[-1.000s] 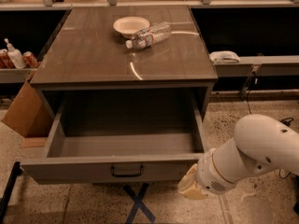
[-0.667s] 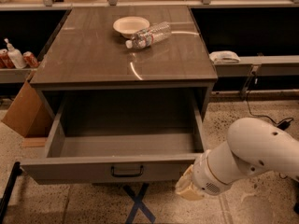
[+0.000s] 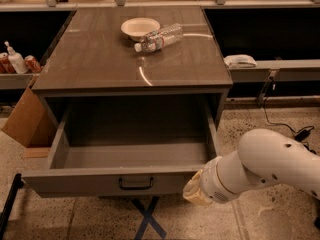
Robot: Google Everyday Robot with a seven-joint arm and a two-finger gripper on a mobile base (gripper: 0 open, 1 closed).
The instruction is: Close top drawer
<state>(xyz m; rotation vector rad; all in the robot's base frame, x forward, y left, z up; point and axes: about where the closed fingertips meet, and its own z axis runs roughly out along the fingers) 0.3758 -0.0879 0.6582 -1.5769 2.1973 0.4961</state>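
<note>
The top drawer (image 3: 75, 181) is pulled wide open from the grey-brown cabinet and its deep box looks empty. Its flat front panel carries a small black bar handle (image 3: 135, 184) at the centre. My white arm comes in from the lower right. My gripper (image 3: 192, 191) is at the right end of the drawer's front panel, low against its outer face, plainly visible to the left of the arm's wrist.
A white bowl (image 3: 140, 27) and a clear plastic bottle (image 3: 160, 37) lying on its side are on the cabinet top. A cardboard box (image 3: 27, 119) leans at the cabinet's left. Cans and a bottle (image 3: 15, 60) stand on a left shelf. A cable (image 3: 282, 126) runs on the floor at right.
My arm has shifted slightly left toward the drawer's right front corner. The drawer has not visibly moved.
</note>
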